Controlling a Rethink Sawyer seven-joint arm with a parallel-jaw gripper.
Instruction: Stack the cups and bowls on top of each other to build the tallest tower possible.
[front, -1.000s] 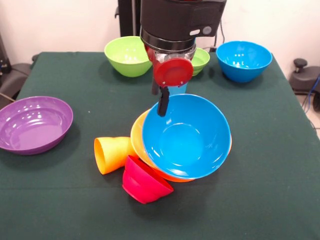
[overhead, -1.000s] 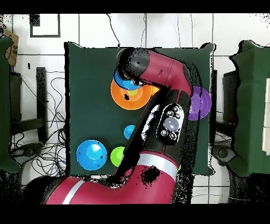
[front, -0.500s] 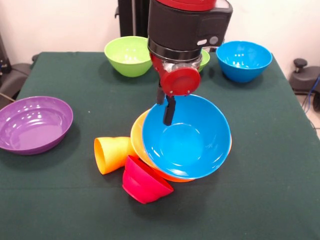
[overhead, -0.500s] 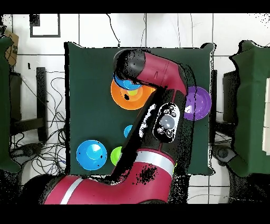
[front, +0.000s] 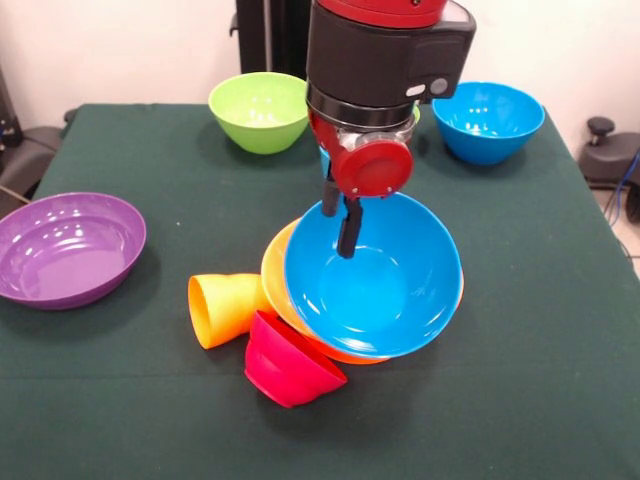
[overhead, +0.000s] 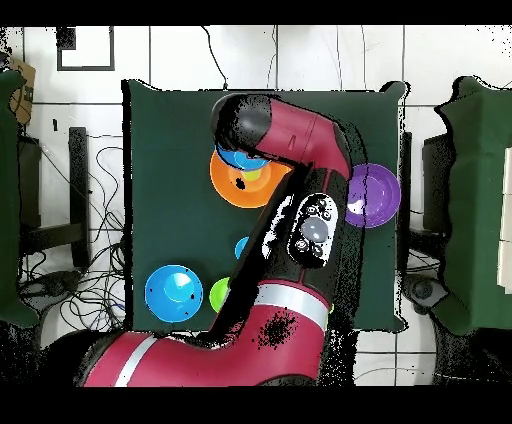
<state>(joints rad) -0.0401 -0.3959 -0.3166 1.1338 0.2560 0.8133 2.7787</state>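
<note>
A large blue bowl (front: 372, 272) lies tilted inside the yellow-orange bowl (front: 274, 272) at the table's middle. An orange cup (front: 222, 308) lies on its side against their left edge. A small red bowl (front: 290, 362) is tipped over in front of them. My gripper (front: 340, 222) hangs over the blue bowl's far rim, open and holding nothing. Both fingers are still above the bowl. In the overhead view the arm (overhead: 300, 140) covers the gripper, and only part of the orange bowl (overhead: 225, 185) shows.
A purple bowl (front: 65, 247) sits at the left. A large green bowl (front: 258, 110) and another blue bowl (front: 487, 120) stand at the back. The overhead view also shows a small green bowl (overhead: 222, 294) and a blue cup (overhead: 243, 247).
In the front view the gripper has moved right and a little lower, still over the blue bowl's far rim. The bowls and cup have not moved.
</note>
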